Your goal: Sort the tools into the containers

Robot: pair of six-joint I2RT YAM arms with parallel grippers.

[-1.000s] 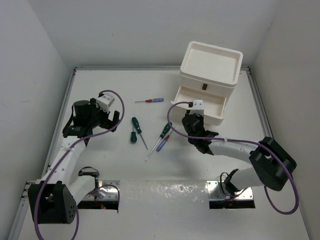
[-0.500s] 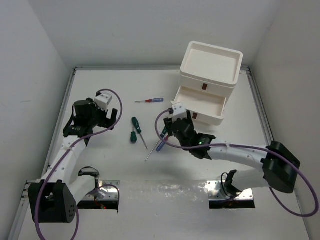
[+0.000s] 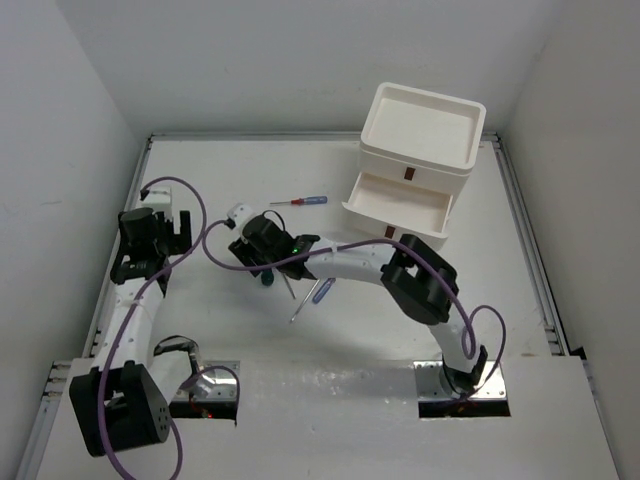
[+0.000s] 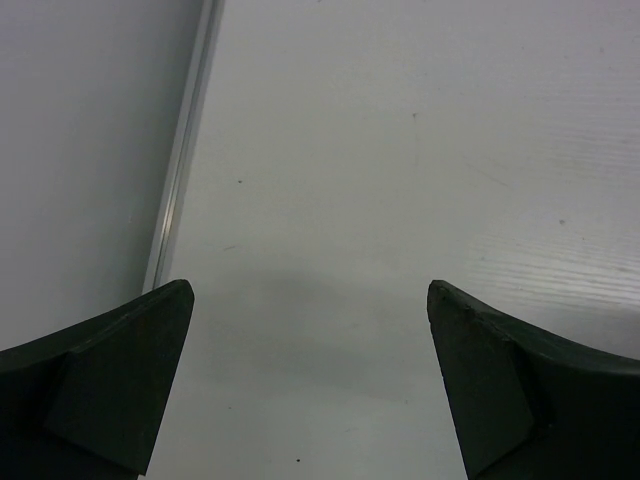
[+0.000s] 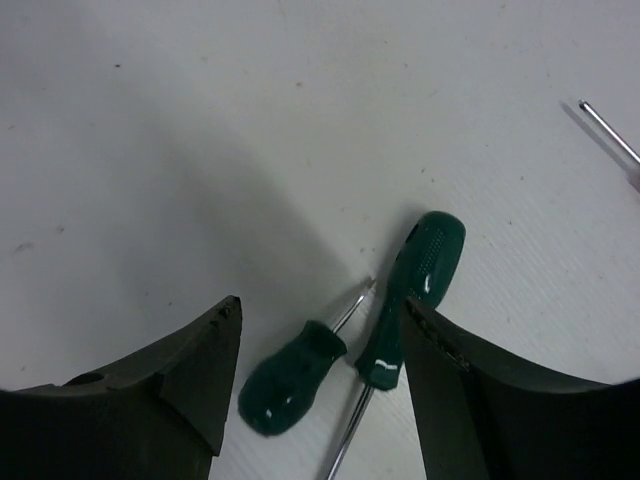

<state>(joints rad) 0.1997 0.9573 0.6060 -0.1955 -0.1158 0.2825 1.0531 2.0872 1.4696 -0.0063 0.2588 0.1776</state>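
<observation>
My right gripper (image 3: 252, 256) is open and hovers low over two dark-green-handled screwdrivers left of centre. In the right wrist view the stubby one (image 5: 290, 378) lies between my open fingers (image 5: 320, 335), and the long one's handle (image 5: 415, 285) lies by the right finger. In the top view only the stubby one's end (image 3: 266, 279) and a long shaft (image 3: 288, 284) show. A blue-and-red screwdriver (image 3: 300, 201) lies farther back. Another blue handle (image 3: 322, 290) shows under my right arm. The white drawer stack (image 3: 420, 150) stands back right with one drawer (image 3: 400, 212) pulled open. My left gripper (image 3: 170, 228) is open and empty.
The left wrist view shows only bare white table between my open fingers (image 4: 310, 300), with an aluminium rail (image 4: 185, 150) and the left wall beside it. White walls enclose the table. A thin metal shaft (image 5: 610, 135) lies at the right wrist view's upper right.
My right arm has swung left, from in front of the open drawer to over the green screwdrivers. My left gripper has moved left toward the table's left edge.
</observation>
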